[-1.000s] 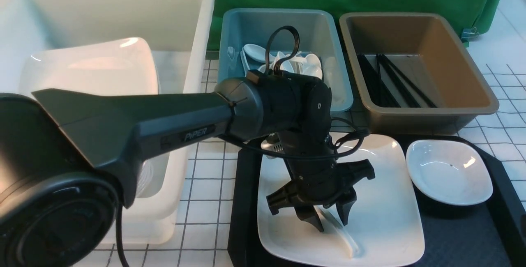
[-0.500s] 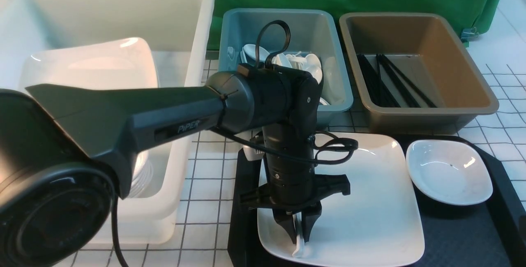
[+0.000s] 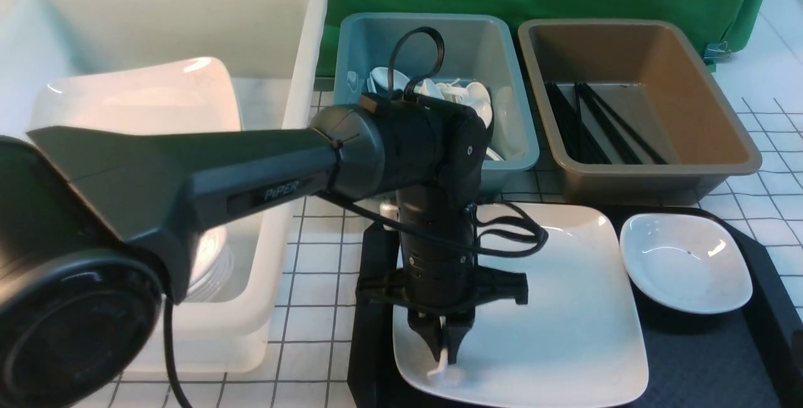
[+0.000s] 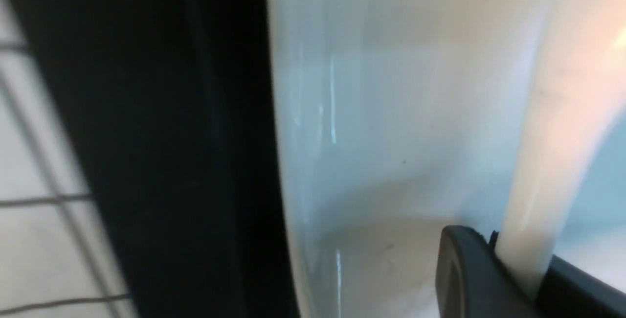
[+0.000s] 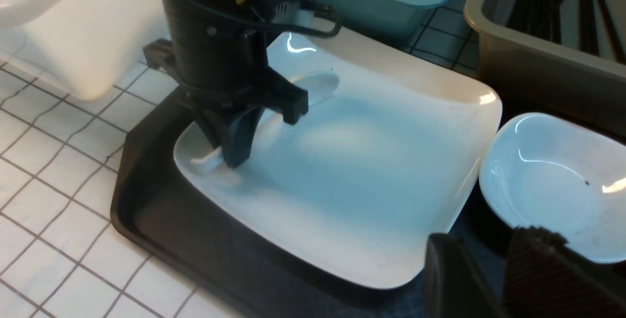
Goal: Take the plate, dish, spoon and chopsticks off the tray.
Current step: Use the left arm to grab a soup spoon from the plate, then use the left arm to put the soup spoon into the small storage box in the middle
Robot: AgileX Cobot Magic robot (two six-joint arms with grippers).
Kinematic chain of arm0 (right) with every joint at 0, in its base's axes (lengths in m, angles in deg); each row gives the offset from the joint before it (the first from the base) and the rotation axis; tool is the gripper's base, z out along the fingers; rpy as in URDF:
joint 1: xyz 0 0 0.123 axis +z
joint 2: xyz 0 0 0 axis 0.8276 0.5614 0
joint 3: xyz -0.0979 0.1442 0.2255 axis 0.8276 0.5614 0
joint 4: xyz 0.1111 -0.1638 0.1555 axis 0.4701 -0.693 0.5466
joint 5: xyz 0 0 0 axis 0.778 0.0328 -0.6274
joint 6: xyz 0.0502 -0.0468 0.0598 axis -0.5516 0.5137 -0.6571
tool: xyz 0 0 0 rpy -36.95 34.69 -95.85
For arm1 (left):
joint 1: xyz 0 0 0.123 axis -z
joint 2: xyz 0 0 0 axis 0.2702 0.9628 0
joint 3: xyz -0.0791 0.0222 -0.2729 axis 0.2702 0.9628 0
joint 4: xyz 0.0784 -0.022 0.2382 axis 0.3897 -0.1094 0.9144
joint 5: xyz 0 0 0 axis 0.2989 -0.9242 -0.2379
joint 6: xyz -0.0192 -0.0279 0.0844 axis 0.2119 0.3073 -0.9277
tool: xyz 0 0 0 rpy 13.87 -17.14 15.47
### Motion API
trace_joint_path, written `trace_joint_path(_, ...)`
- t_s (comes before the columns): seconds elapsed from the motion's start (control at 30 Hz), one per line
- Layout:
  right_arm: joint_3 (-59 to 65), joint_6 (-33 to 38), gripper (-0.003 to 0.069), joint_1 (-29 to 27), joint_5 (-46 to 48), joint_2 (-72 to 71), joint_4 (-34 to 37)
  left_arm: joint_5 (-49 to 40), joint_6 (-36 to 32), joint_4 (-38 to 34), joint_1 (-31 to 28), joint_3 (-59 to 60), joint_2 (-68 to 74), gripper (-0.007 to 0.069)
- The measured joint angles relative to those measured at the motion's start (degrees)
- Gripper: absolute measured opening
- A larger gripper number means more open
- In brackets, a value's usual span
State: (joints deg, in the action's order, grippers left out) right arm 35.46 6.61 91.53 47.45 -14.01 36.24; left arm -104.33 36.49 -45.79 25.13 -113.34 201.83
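Observation:
My left gripper point(image 3: 443, 350) is shut on the white spoon point(image 3: 438, 370), just above the near left part of the large white plate point(image 3: 564, 307). In the left wrist view the spoon's handle point(image 4: 538, 171) is pinched between the jaws of the left gripper point(image 4: 523, 271). The plate rests on the black tray point(image 3: 690, 364), with the small white dish point(image 3: 687, 263) to its right. My right gripper point(image 5: 489, 281) is open and empty, well above the table. No chopsticks show on the tray.
A large white tub point(image 3: 188, 31) with plates stands at the left. A blue tub point(image 3: 502, 50) of spoons and a brown tub point(image 3: 690, 81) of black chopsticks point(image 3: 596, 125) stand behind the tray. The table is white checked.
My left gripper has turned, closed on the spoon that lay on the plate, and moved toward the plate's near left corner. The spoon now hangs from the jaws.

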Motion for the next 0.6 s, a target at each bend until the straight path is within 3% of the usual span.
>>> trace_joint_path(0.37, 0.0, -0.79, 0.0238, 0.0, 0.0, 0.0, 0.24, -1.32, -6.12, 1.3, -3.25, -21.75, -6.41, 0.0017)
trace_joint_path(0.6, 0.0, -2.78, 0.024, 0.0, 0.0, 0.0, 0.31, -0.94, -10.4, 1.5, -12.14, -36.76, -0.17, 0.0017)
